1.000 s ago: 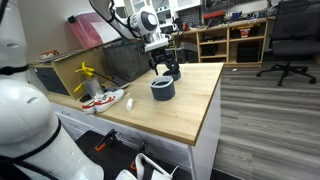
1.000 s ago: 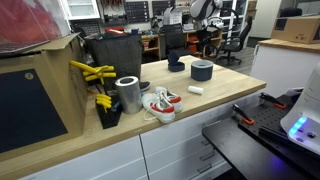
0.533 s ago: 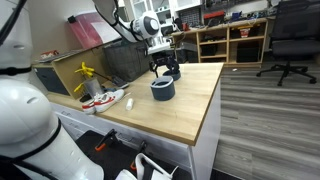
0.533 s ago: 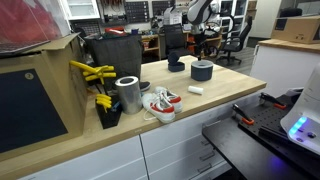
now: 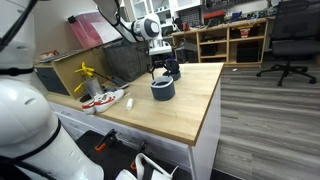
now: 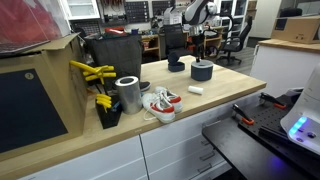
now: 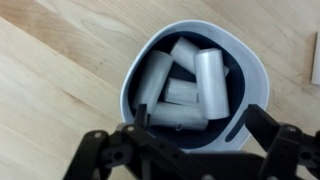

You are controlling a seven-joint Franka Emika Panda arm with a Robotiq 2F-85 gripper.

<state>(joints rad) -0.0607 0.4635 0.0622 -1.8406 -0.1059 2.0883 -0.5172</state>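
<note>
A dark blue-grey bowl [image 7: 195,85] holds several white cylinders [image 7: 185,92] and stands on the light wooden table [image 7: 50,90]. It shows in both exterior views [image 5: 162,89] [image 6: 201,70]. My gripper [image 7: 185,142] hangs directly above the bowl, its black fingers spread to either side of the bowl's near rim, open and empty. In both exterior views the gripper [image 5: 159,67] [image 6: 198,50] is a little above the bowl. A second dark bowl [image 5: 172,71] [image 6: 176,65] stands just behind.
A loose white cylinder [image 6: 196,90] lies on the table near the bowl. A pair of red-and-white shoes [image 6: 160,103] [image 5: 103,99], a metal can [image 6: 128,94], yellow tools [image 6: 93,73] and a dark box stand further along. An office chair [image 5: 290,40] stands on the floor.
The gripper has moved slightly sideways and down, settling over the bowl of cylinders. The bowls and other objects have not moved.
</note>
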